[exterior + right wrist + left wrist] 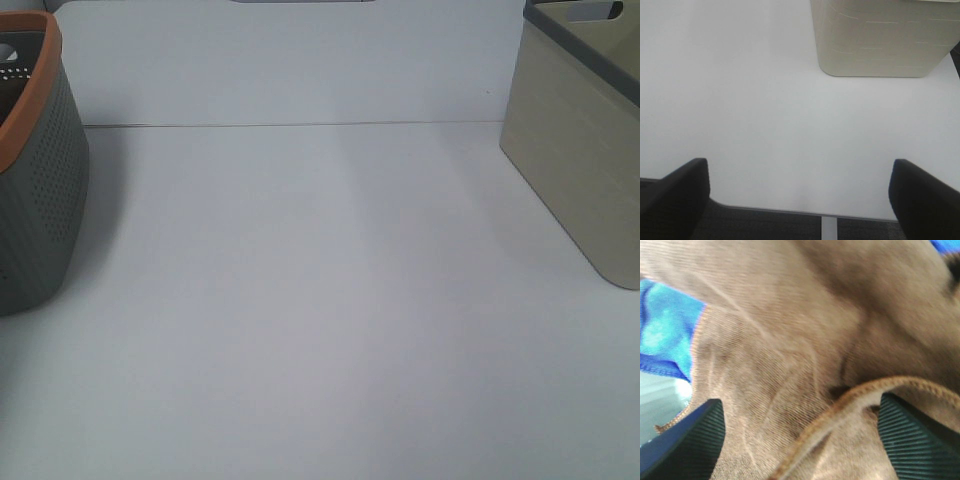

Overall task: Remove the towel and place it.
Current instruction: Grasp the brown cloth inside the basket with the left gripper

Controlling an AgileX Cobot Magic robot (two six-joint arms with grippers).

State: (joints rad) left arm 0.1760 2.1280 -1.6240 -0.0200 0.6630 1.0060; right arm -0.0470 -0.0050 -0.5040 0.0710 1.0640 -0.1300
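The towel [790, 340] is brownish plush cloth with a stitched hem and fills the left wrist view in rumpled folds. My left gripper [800, 450] is open right over it, with one finger on each side of a raised hem fold. The towel does not show in the exterior high view, and neither gripper shows there. My right gripper [800, 210] is open and empty above the near edge of the white table [765, 125].
A blue cloth [665, 330] lies under the towel. A grey perforated basket with an orange rim [40, 200] stands at the table's left edge. A beige basket with a grey rim [580, 170] stands at the right; it also shows in the right wrist view [880, 40].
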